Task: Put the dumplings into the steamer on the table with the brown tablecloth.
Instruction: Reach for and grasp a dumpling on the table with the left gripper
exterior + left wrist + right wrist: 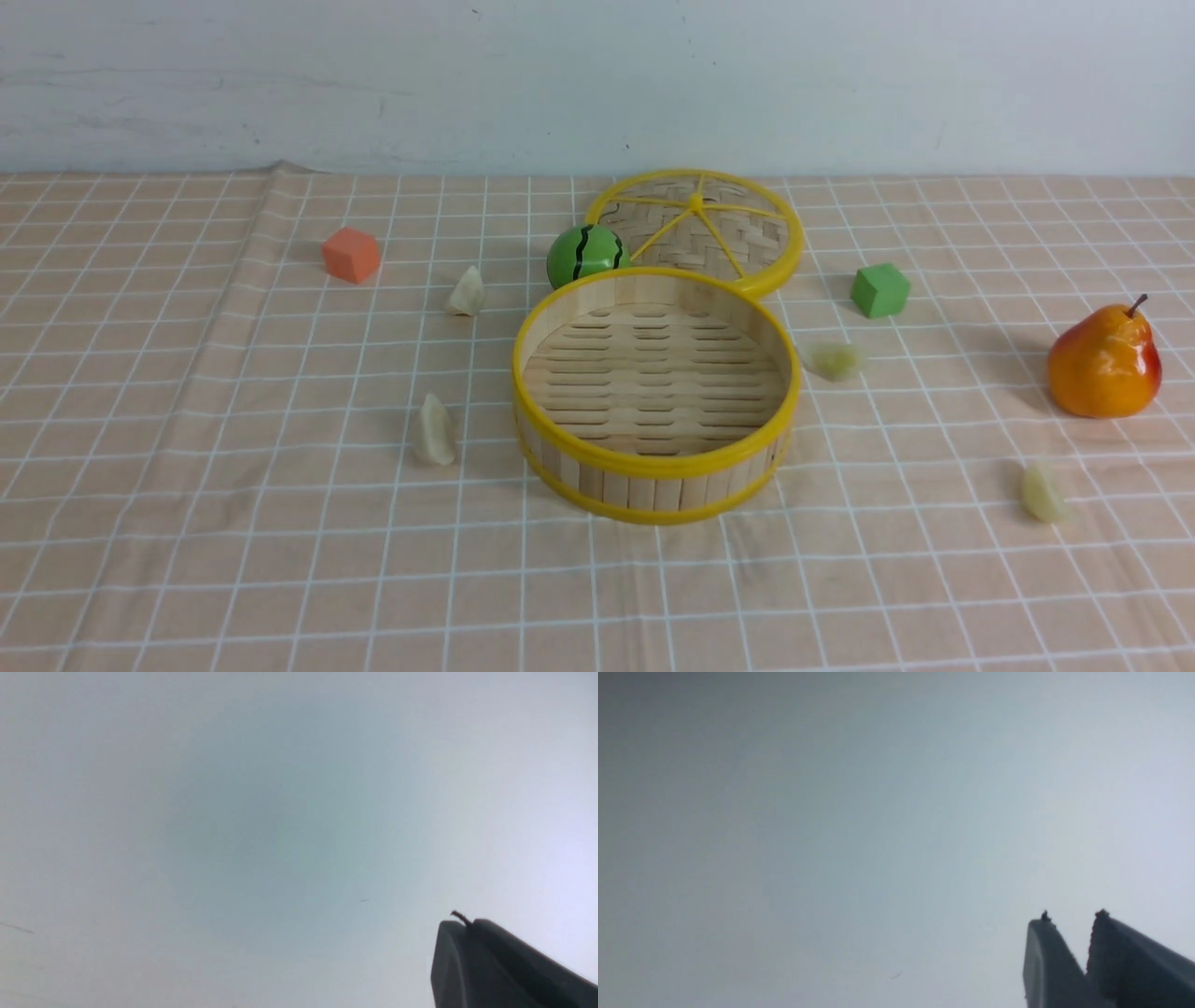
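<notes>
Our left pincer (468, 928) is pressed shut on nothing; our right pincer (1073, 933) stands slightly parted, likewise empty. Both wrist views face only blank grey (so we cannot tell where the arms hang above the desk (140, 579)). Outward, on the brown tablecloth (233, 392), the steamer (653, 464) sits empty at centre. The near cream dumpling (435, 430) and far cream dumpling (465, 292) lie to its left, on the left arm's side. The pale green dumpling (836, 360) beside its right wall and the outer green dumpling (1043, 492) suit the right arm. The near cream one's long axis runs away from us, so we judge a sideways pinch fits.
</notes>
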Motion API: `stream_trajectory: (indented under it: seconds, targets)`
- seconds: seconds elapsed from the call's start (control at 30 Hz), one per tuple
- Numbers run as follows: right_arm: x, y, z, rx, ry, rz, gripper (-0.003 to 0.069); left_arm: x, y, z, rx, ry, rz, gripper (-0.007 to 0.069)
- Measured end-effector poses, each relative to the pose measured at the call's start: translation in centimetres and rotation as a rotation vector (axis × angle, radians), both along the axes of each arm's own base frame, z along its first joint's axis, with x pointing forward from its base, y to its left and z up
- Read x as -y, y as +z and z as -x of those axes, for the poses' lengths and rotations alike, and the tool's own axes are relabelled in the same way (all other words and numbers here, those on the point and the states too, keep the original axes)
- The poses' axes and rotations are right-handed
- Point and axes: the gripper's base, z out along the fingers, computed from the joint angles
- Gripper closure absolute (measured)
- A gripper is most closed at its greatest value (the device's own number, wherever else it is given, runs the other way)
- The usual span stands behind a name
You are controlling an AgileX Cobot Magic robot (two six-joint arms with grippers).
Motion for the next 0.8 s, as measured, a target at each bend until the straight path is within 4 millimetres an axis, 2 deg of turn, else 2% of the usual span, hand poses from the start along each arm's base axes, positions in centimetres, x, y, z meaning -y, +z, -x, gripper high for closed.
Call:
stream_trajectory:
  seconds: [0.07,0.1,0.13,0.17,0.23,0.27,0.3,0.33,0.43,0.57,0.67,0.77,0.8]
  targets:
    - [0.0,1.1,-0.7,-0.037,0.001,-0.011,0.0554,0.1,0.9,-2.1,-0.096,0.042,-0.061,0.0638]
    - [0.0,1.7,-1.4,-0.089,-0.003,-0.003,0.0587,0.2,1.0,-4.3,-0.177,0.06,-0.096,0.0638]
    - [-0.1,1.7,-1.6,-0.1,-0.004,-0.002,0.06,0.2,1.0,-4.6,-0.192,0.064,-0.104,0.0638]
    - [-0.2,1.8,-2.6,-0.184,-0.018,0.025,0.0637,0.3,0.6,-6.7,-0.28,0.073,-0.118,0.0638]
    - [-0.4,0.8,-4.8,-0.383,-0.05,0.103,0.0676,0.3,-1.1,-10.4,-0.479,0.096,-0.112,0.0638]
    - [-0.5,0.6,-5.0,-0.403,-0.053,0.111,0.0677,0.3,-1.4,-11.1,-0.51,0.099,-0.109,0.0638]
    - [-0.6,-1.0,-6.6,-0.597,-0.075,0.177,0.0679,0.1,-2.9,-13.1,-0.664,0.135,-0.099,0.0638]
    - [-0.5,-1.9,-7.2,-0.692,-0.083,0.201,0.0679,0.0,-4.1,-14.2,-0.772,0.16,-0.088,0.0638]
    - [-0.4,-4.8,-8.5,-0.992,-0.097,0.235,0.0679,0.1,-6.9,-16.3,-1.033,0.196,-0.069,0.0638]
    - [-0.1,-7.7,-9.0,-1.315,-0.099,0.215,0.0679,2.6,-8.8,-18.6,-1.242,0.08,-0.162,0.0638]
    - [-0.2,-7.9,-9.2,-1.365,-0.09,0.192,0.0678,4.1,-9.0,-20.2,-1.283,-0.015,-0.208,0.0638]
    - [-0.3,-6.6,-9.7,-1.35,-0.07,0.152,0.0676,6.3,-8.5,-24.1,-1.296,-0.148,-0.205,0.0638]
    - [-0.3,-6.5,-9.7,-1.345,-0.07,0.151,0.0676,6.3,-8.5,-24.1,-1.299,-0.152,-0.195,0.0638]
